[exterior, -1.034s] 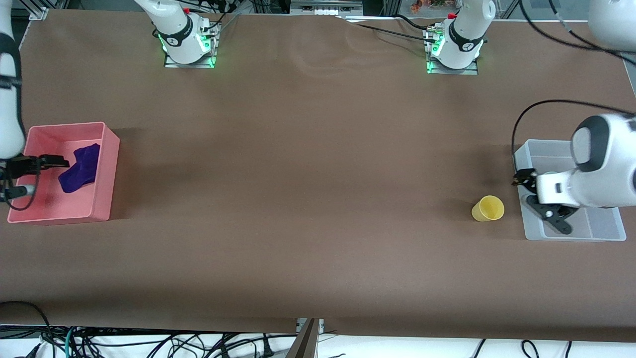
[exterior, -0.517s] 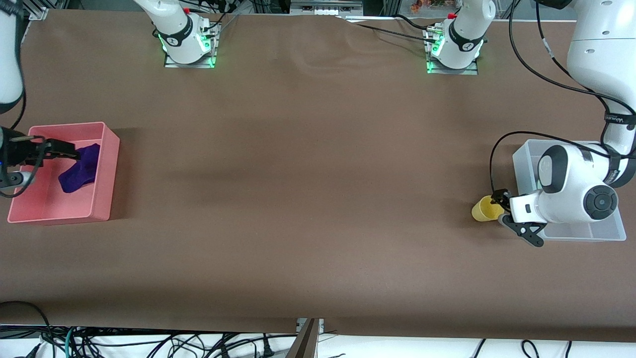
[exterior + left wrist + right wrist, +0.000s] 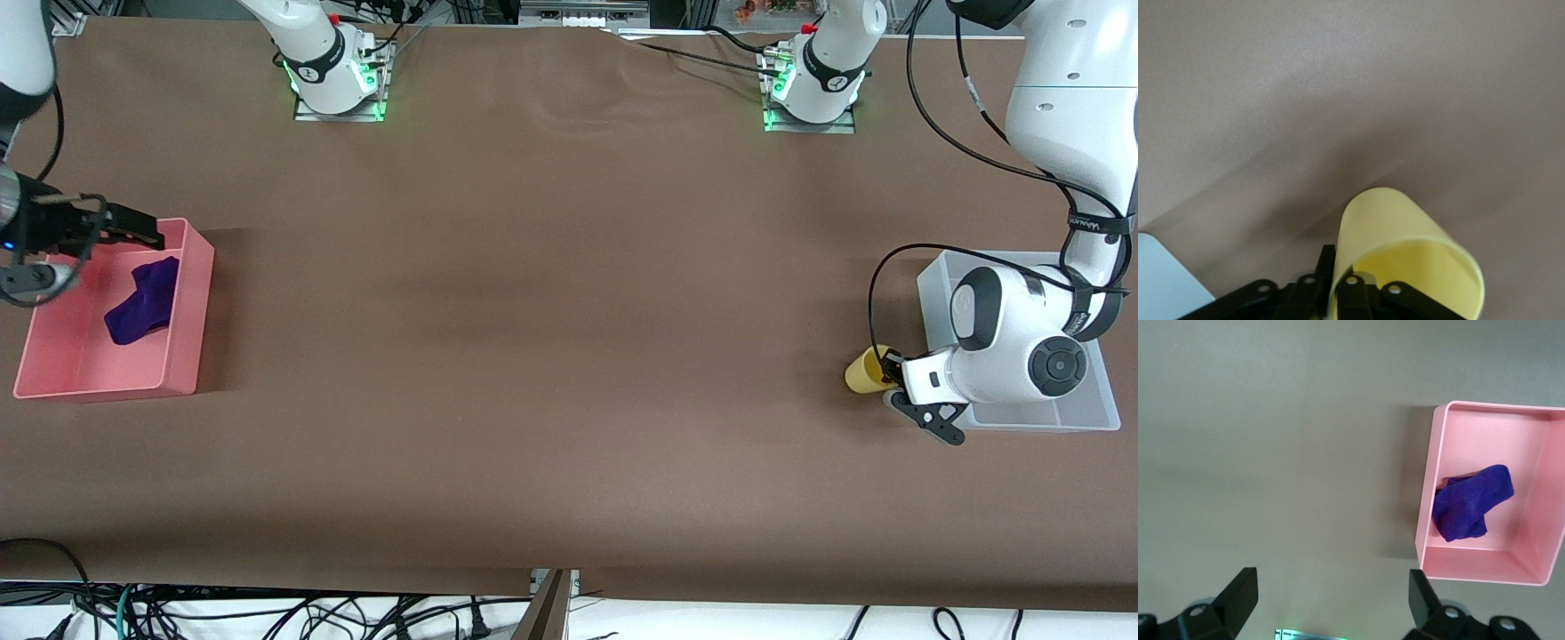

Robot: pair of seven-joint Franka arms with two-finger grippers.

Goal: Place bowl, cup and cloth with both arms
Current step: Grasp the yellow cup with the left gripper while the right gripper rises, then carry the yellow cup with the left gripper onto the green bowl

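front view: the cup [image 3: 861,372] stands on the table [image 3: 551,356], just beside the clear bin [image 3: 1089,411], on its side toward the right arm's end. left gripper [image 3: 893,378] is at the cup, arriving from the bin side. left wrist view: 1 finger sits inside the rim, 1 outside, straddling the wall; whether they are clamped on it cannot be told. the cup [image 3: 1405,257] is upright, mouth up. right gripper [image 3: 133,227] hangs unclenched and empty over the table beside the pink bin [image 3: 191,293], where the cloth [image 3: 142,298] lies. no bowl is visible.
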